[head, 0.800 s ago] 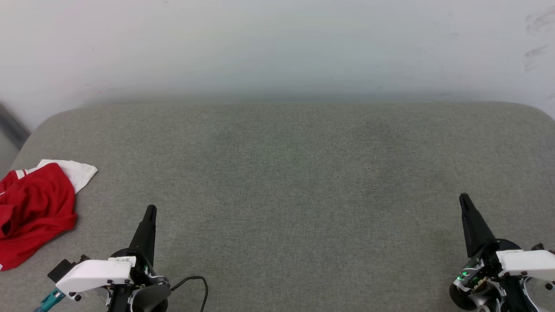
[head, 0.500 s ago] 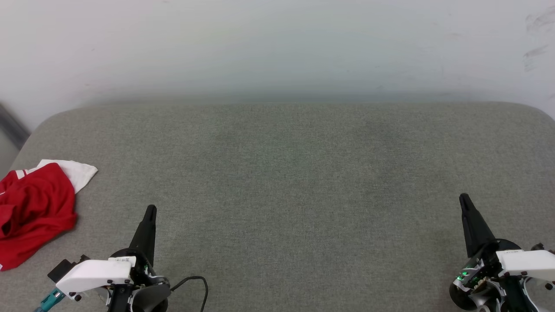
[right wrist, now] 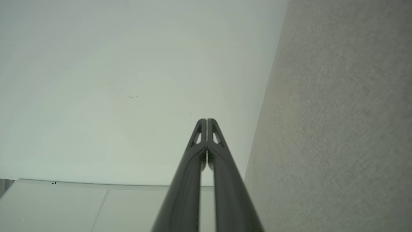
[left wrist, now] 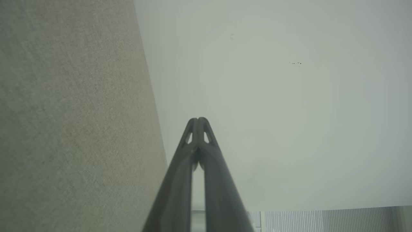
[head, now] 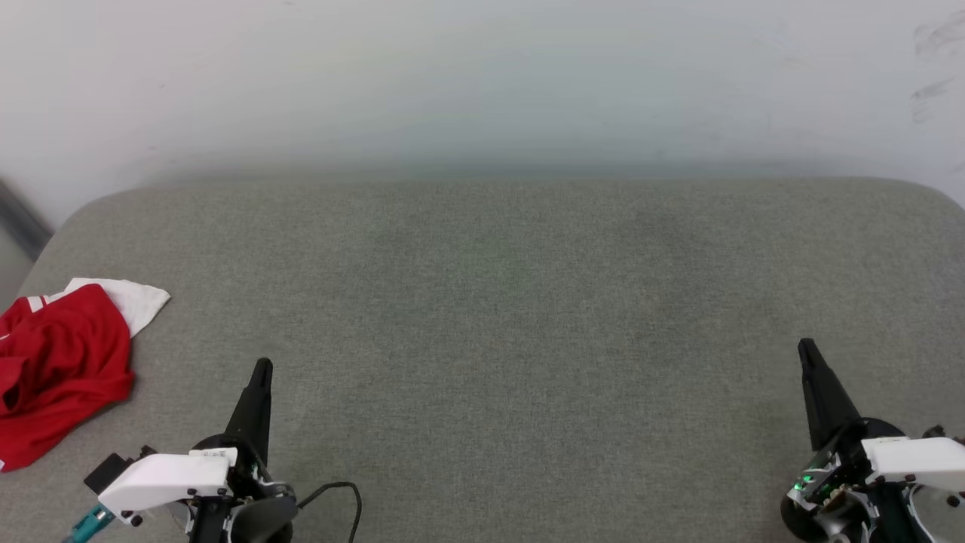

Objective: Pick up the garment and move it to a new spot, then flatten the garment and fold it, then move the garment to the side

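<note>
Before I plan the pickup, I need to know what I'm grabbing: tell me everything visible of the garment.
The garment is a soft-looking red shirt with a white sleeve and striped trim. It lies crumpled at the left edge of the grey cushioned surface, partly cut off by the head view's edge. Only that surface touches it.

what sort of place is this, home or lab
Probably a lab or test room rather than a home: a wide grey cloth-covered table stands against a bare, scuffed white wall, and a crumpled red shirt lies at the table's left edge.
</note>
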`<state>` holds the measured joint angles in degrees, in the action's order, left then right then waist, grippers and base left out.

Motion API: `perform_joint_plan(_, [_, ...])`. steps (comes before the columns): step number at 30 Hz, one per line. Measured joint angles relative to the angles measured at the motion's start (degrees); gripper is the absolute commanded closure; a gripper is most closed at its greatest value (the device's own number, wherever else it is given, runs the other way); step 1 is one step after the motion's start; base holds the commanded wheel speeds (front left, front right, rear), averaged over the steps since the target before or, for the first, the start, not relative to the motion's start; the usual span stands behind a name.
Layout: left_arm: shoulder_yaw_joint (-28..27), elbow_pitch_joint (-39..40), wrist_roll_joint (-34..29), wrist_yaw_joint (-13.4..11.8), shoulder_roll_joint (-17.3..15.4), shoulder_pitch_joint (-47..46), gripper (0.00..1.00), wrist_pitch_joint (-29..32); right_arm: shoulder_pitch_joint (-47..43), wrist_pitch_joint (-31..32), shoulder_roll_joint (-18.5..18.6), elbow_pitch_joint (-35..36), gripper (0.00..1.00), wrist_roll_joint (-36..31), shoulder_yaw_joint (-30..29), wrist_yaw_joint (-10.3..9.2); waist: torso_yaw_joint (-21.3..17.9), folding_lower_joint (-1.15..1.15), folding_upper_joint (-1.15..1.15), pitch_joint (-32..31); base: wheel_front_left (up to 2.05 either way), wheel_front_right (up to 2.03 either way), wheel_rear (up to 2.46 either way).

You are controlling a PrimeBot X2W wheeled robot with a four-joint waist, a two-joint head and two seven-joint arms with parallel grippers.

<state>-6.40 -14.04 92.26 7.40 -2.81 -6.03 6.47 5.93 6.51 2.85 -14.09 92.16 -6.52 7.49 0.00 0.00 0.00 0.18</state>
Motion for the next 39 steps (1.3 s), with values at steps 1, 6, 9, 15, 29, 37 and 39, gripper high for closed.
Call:
perform_joint_plan(1, [-0.03, -0.1, 0.01, -0.01, 0.02, 0.03, 0.0, 0.0, -0.04, 0.0, -0.02, -0.1, 0.0, 0.01, 0.01, 0.0, 0.0, 0.0, 0.0, 0.0, 0.0, 0.0, 0.0])
perform_joint_plan(6, [0.29, -1.8, 0.11, -0.07, 0.33, 2.14, 0.0, -0.33, -2.32, -0.33, -0.3, -2.09, 0.0, 0.03, 0.14, -0.01, 0.0, 0.0, 0.0, 0.01, 0.0, 0.0, 0.0])
perform_joint_plan(9, [0.22, -1.22, 0.03, -0.08, 0.34, 2.27, 0.0, -1.19, -2.51, -1.21, -0.32, -2.02, 0.0, -0.19, 0.22, 0.0, -0.01, 0.0, 0.0, 0.03, 0.0, 0.0, 0.0])
perform_joint_plan(15, [-1.29, -0.13, -5.7, -0.64, 0.31, 2.28, 0.0, -2.92, -2.7, -2.91, -0.33, -1.34, 0.0, -4.79, -0.2, 0.0, -0.01, 0.0, 0.0, 0.09, 0.0, 0.0, 0.0])
perform_joint_plan(29, [1.49, 6.09, -25.79, -5.89, 0.3, 2.94, 0.0, -6.34, -3.96, -6.39, -0.33, 5.15, 0.0, -25.16, -0.08, 0.0, 0.16, 0.0, 0.0, 0.28, 0.0, 0.0, 0.0])
perform_joint_plan(37, [3.88, 6.98, -36.02, -8.95, 0.07, 3.55, 0.0, -8.2, -5.27, -8.09, -0.33, 7.25, 0.0, -35.85, 1.16, 0.0, 0.19, 0.0, 0.0, 0.29, 0.0, 0.0, 0.0])
perform_joint_plan(39, [4.44, 7.16, -37.91, -9.51, -0.07, 3.76, 0.0, -8.53, -5.46, -8.58, -0.32, 7.36, 0.0, -37.98, 1.32, 0.0, 0.18, 0.0, 0.0, 0.29, 0.0, 0.0, 0.0])
